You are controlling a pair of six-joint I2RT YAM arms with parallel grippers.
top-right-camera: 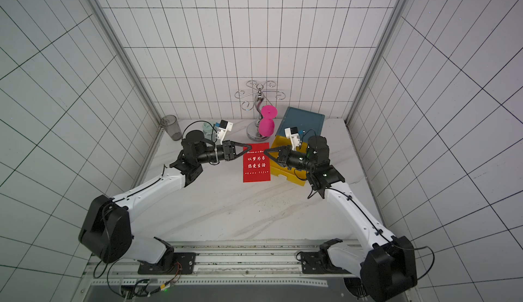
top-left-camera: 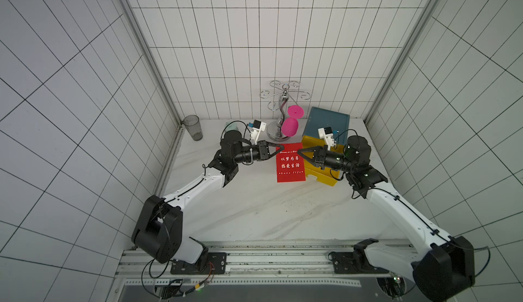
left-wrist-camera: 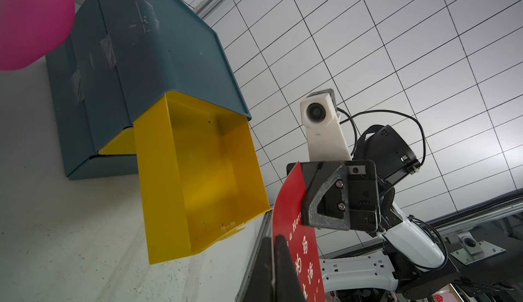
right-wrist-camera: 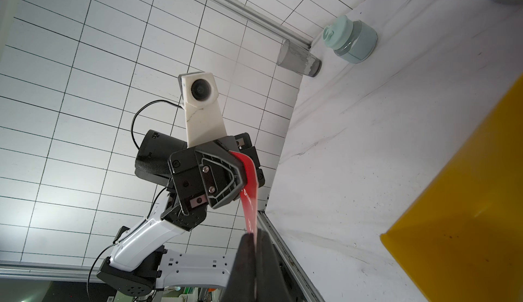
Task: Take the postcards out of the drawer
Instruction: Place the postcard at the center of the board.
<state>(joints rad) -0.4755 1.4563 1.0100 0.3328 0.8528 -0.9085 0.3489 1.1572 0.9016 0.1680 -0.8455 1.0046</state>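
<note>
Between both arms, over the surface (top-left-camera: 254, 207): red postcard (top-left-camera: 291, 165), outside the yellow drawer (top-left-camera: 326, 177), just beside it. L fingers (top-left-camera: 282, 146) closed, gripping card's top L corner; R fingers (top-left-camera: 299, 151) closed, gripping upper R edge. Drawer pulled out of blue-grey cabinet (top-left-camera: 328, 122). Chrome rack (top-left-camera: 281, 108) w/ pink glass (top-left-camera: 289, 127) stands behind card. Lower card edge vs. surface contact: cannot tell.

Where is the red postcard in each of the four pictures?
In a top view: the red postcard, middle, beside the yellow drawer.
In a top view: the same place.
Left wrist view: foreground, pinched by the right gripper.
Right wrist view: foreground, pinched by the left gripper.
Shared landmark: the yellow drawer.
</note>
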